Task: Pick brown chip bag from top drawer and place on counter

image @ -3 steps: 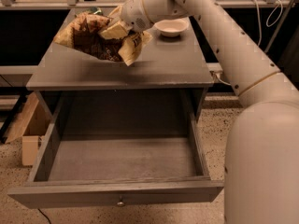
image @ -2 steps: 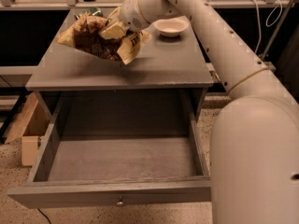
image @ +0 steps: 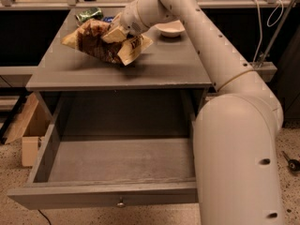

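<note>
The brown chip bag (image: 101, 43) has a dark brown middle and tan ends. It sits over the grey counter (image: 154, 69), at its left middle, and seems to rest on it or just above it. My gripper (image: 115, 32) is at the bag's top and is opening to let go of the bag. The white arm reaches in from the right over the counter. The top drawer (image: 112, 165) is pulled wide open below the counter, with a small metal knob (image: 121, 203) on its front panel. I see nothing inside the drawer.
A white bowl (image: 169, 29) stands at the counter's back right. A crushed green can (image: 89, 14) and a bit of a blue can (image: 108, 18) lie at the back left, behind the bag. A cardboard box (image: 28, 135) stands on the floor at left.
The bag and gripper have moved slightly lower and toward the counter's middle. The arm has shifted in the view. The drawer has stayed open.
</note>
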`<state>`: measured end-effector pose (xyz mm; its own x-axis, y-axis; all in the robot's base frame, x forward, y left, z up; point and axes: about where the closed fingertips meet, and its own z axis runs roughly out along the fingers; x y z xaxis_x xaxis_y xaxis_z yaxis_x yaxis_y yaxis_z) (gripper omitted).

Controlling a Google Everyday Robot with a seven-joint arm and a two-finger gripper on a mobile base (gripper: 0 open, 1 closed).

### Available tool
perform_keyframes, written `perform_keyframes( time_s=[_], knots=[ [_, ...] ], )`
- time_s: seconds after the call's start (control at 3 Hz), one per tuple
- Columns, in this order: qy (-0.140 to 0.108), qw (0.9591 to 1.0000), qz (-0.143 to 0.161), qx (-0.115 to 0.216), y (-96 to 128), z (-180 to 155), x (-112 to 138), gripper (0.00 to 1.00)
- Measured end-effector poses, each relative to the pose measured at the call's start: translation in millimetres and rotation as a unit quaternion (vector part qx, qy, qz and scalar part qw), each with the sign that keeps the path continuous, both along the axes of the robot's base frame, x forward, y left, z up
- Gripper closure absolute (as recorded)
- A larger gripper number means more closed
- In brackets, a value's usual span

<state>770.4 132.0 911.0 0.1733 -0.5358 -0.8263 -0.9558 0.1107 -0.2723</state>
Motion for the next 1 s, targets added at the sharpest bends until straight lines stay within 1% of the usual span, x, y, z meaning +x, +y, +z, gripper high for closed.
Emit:
perform_keyframes(
  time_s=[0.33,0.67,1.0],
  knots=[
    [0.009,1.0000,0.004,-0.002,2.4,-9.2,2.0,0.35],
    [0.011,0.9999,0.005,0.002,0.8,-9.8,3.4,0.11],
    [0.008,0.9998,0.004,0.020,-4.8,1.0,5.1,0.00]
  ],
)
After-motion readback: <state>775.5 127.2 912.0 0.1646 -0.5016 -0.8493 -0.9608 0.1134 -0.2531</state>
